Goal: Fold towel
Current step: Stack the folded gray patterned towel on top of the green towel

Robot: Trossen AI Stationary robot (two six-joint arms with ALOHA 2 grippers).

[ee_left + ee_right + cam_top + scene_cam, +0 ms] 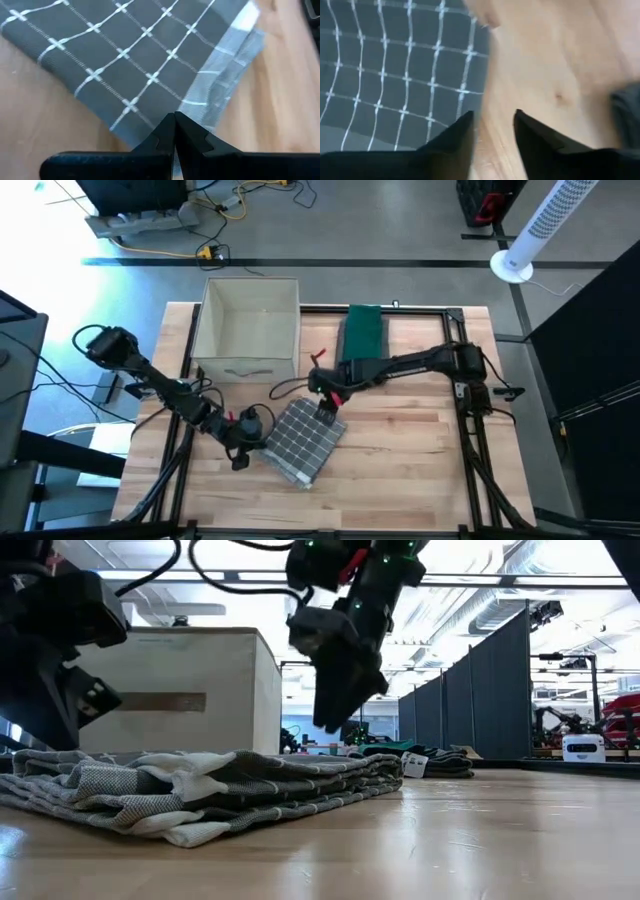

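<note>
The wooden counter (400,470) carries an open beige box (248,328) at its far side, with a dark green folded cloth (362,332) just beside it. Nearer the front lies the grey checked towel (305,440), folded into a layered rectangle and set askew. The right hand (327,406) hangs over the towel's far edge, its fingers (452,140) slightly parted and holding nothing. The left hand (243,452) sits at the towel's left edge, its fingers (160,140) pressed together, gripping nothing visible.
</note>
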